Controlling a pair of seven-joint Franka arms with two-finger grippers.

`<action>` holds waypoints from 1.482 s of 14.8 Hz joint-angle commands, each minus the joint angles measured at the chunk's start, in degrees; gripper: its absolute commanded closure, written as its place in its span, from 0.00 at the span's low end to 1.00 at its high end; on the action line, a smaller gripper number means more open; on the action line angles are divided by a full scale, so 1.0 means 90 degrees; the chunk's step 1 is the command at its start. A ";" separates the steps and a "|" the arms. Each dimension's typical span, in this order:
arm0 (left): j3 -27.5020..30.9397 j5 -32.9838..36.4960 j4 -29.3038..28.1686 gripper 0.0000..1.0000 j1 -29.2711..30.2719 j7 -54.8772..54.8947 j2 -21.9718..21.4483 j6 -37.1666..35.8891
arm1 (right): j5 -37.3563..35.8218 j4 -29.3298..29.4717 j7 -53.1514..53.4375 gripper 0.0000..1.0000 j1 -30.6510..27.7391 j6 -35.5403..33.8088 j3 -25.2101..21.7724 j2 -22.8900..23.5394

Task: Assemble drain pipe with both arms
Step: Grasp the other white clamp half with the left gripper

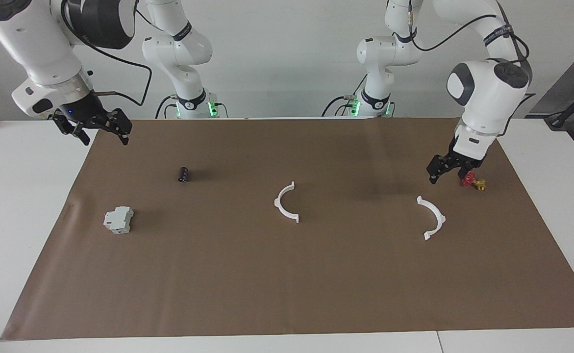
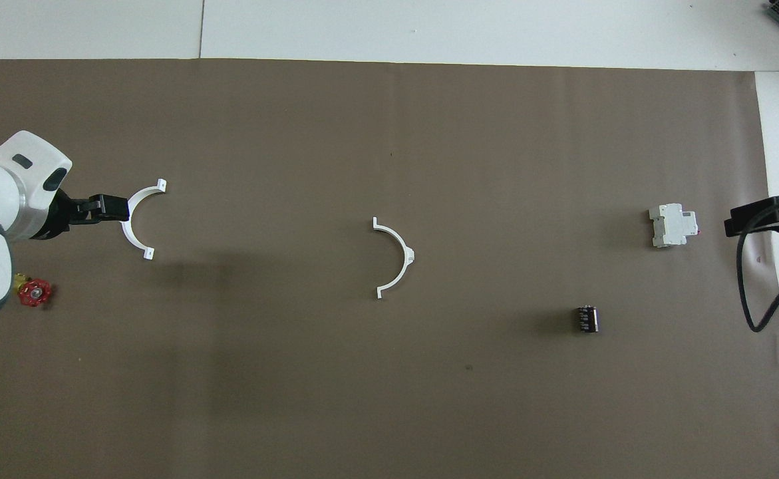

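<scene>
Brown paper (image 1: 287, 274) covers my table; my left gripper (image 1: 447, 170) hangs low over it beside a small red and yellow valve (image 1: 473, 181), fingers parted and pinching nothing, while my right gripper (image 1: 101, 128) waits spread and empty over the paper's edge at the right arm's end. Nearest me on that side lies a black cylinder (image 1: 184, 174); then one white half-ring (image 1: 287, 202) at mid-table and the other half-ring (image 1: 431, 217) just by my left gripper, well apart; a grey-white block (image 1: 118, 219) lies farthest.
</scene>
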 commanded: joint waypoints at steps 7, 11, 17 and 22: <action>0.0057 -0.0017 -0.0509 0.00 0.0119 -0.0029 0.1061 0.1974 | -0.0023 0.0414 0.0158 0.00 0.0260 -0.0422 0.0153 -0.0042; 0.0047 -0.0017 -0.0782 0.00 0.0120 -0.0624 0.1081 0.2295 | -0.0023 0.0346 0.0278 0.00 0.0281 -0.0431 0.0153 -0.0081; 0.0047 -0.0017 -0.0831 0.34 0.0256 -0.0547 0.1091 0.2287 | 0.0133 0.0356 0.0317 0.00 0.0291 -0.0432 0.0153 -0.0100; 0.0047 -0.0017 -0.0822 1.00 0.0168 -0.0547 0.1091 0.2326 | 0.0133 0.0356 0.0317 0.00 0.0232 -0.0432 0.0153 -0.0100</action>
